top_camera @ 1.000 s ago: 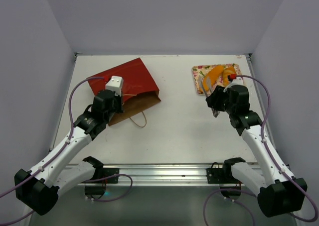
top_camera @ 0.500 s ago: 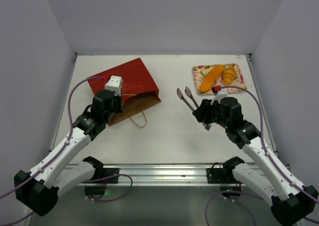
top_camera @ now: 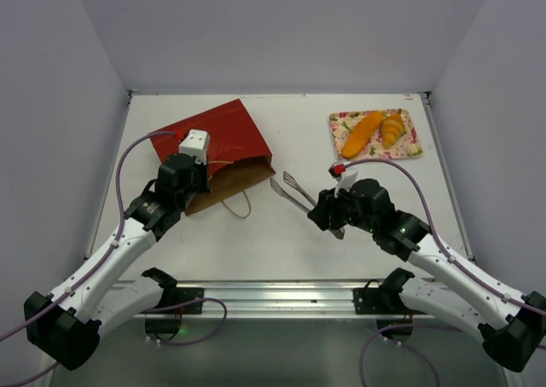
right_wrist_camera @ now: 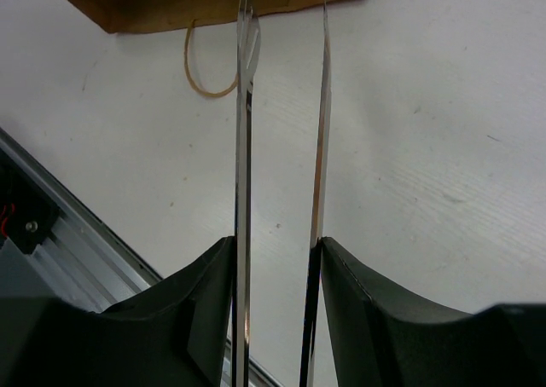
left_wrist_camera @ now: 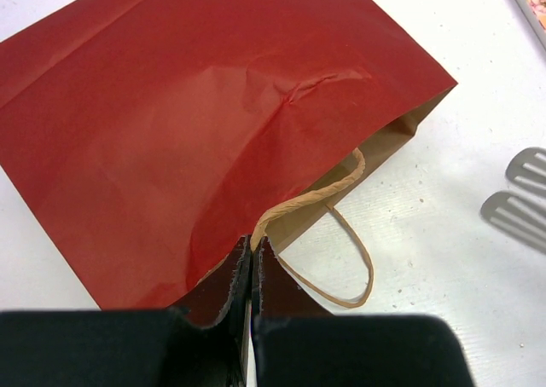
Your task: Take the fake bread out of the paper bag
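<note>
Red paper bag (top_camera: 223, 140) lies flat on the far-left part of the table (top_camera: 290, 233), its brown mouth turned toward the near edge and slightly right. The left arm reaches forward from the near edge, and the left hand (left_wrist_camera: 252, 272) is clenched on the bag's near rim, where a tan handle (left_wrist_camera: 311, 198) begins. The bag's inside is hidden. The right arm bends leftward, the right hand (top_camera: 328, 216) grasping metal tongs (top_camera: 294, 193) whose tips sit near the mouth, apart from it. Two fake breads (top_camera: 364, 133) rest on a flowered tray (top_camera: 411, 147) at the far right.
</note>
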You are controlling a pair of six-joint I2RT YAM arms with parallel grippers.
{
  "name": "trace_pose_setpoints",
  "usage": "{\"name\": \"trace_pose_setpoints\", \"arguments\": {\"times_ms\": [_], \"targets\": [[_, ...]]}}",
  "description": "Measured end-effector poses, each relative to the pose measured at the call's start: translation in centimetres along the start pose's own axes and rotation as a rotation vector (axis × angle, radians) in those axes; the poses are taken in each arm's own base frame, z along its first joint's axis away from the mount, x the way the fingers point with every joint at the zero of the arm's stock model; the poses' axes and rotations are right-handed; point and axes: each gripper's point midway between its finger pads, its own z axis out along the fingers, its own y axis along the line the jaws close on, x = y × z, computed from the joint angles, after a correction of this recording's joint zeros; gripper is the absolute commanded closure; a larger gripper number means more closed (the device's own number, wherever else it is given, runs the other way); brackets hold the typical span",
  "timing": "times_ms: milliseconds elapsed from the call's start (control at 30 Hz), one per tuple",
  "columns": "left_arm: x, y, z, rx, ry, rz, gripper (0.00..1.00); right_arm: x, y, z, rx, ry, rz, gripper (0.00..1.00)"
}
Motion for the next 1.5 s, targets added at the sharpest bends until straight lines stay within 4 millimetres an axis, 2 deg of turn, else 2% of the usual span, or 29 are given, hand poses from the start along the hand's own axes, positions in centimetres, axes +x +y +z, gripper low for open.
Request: {"name": "trace_pose_setpoints", "arguments": {"times_ms": [200,333,500,733,767,967,1200,1500], "targets": [[-0.1,0.1,-0.1,0.002,-0.005,-0.003,1.00,1.7,2.8,1.6,-0.063,0.057,-0.081,0.52],[-0.4,0.0,-0.4,0.008,-0.017,-0.007,1.00,2.5,3.8,2.7,-0.079,0.077,-0.113,0.52],[-0.6,-0.1,-0.5,0.017,-0.023,-0.009,1.00,2.5,3.8,3.8,-0.067,0.074,-0.137,0.52],[-0.8,-0.2,-0.8,0.025,-0.031,-0.011,1.00,1.3,3.9,5.6,-0.047,0.048,-0.174,0.50],[-0.9,-0.2,-0.9,0.027,-0.036,-0.013,1.00,0.7,3.9,6.6,-0.031,0.041,-0.187,0.52],[-1.6,-0.5,-1.5,0.054,-0.066,-0.023,1.00,-0.3,3.7,8.5,0.016,0.030,-0.200,0.52],[-2.9,-1.3,-2.7,0.109,-0.121,-0.043,1.00,-1.2,3.9,10.2,0.034,-0.010,-0.205,0.52],[-3.7,-2.3,-3.6,0.180,-0.154,-0.057,1.00,-0.9,4.0,12.6,0.057,-0.028,-0.214,0.51]]}}
